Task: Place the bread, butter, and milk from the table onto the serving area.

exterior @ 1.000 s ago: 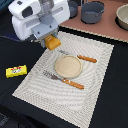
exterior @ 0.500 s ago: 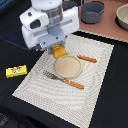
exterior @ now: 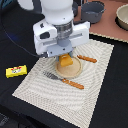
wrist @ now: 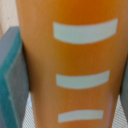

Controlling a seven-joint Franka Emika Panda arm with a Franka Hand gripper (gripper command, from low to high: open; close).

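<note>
My gripper [exterior: 65,59] is shut on the bread [exterior: 65,61], an orange-brown loaf held just above the round tan plate [exterior: 76,71] on the striped beige serving area [exterior: 95,95]. In the wrist view the bread [wrist: 75,65] fills the picture, with pale slashes across it, and a dark grey finger [wrist: 12,80] presses its side. The butter [exterior: 16,71], a flat yellow pack, lies on the black table [exterior: 17,45] at the exterior view's left, off the mat. The milk is out of view.
An orange-handled fork lies on the mat in front of the plate; another orange-handled utensil [exterior: 87,59] lies behind it. Grey pots [exterior: 92,11] stand on a reddish-brown board [exterior: 107,27] at the back.
The arm has carried the bread from the mat's back-left edge toward the exterior view's right and lowered it over the plate. The butter has not moved.
</note>
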